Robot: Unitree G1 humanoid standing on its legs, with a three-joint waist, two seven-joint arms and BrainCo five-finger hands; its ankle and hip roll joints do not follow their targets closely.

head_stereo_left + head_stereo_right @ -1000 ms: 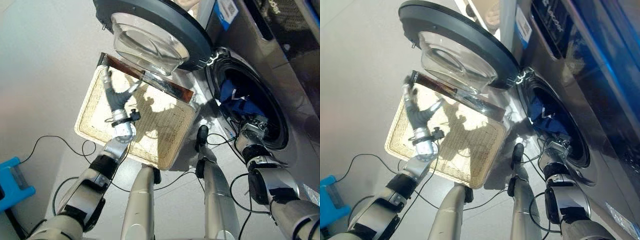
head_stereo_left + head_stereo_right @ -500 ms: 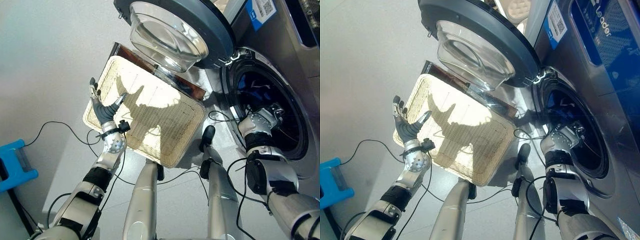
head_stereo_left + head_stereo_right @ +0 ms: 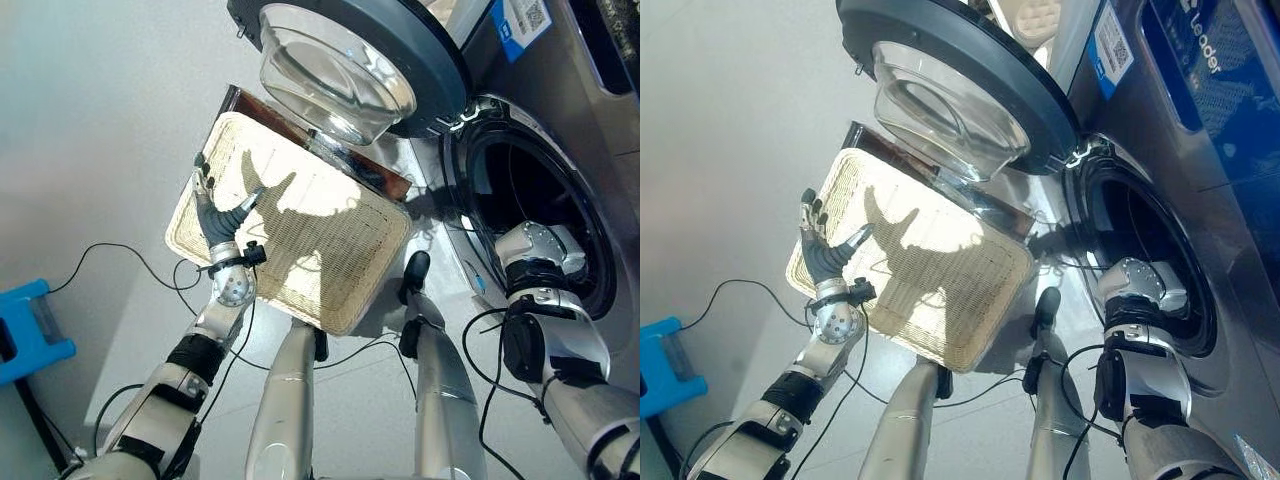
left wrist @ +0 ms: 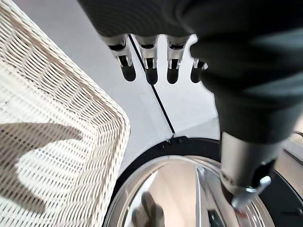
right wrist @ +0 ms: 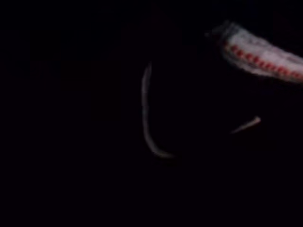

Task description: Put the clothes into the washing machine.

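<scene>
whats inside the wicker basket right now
Nothing: the wicker basket shows only bare weave, crossed by a shadow. The left hand hovers open above its near edge. The open washer door leaves the basket's far corner in view.

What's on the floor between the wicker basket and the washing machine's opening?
In the left eye view, black cables on the floor between the wicker basket and the washing machine's opening.

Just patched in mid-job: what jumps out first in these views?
The washing machine stands with its round glass door swung wide open, and the right hand is at the rim of the dark drum. Beside it on the floor lies a pale wicker basket, the open left hand raised above it.
</scene>
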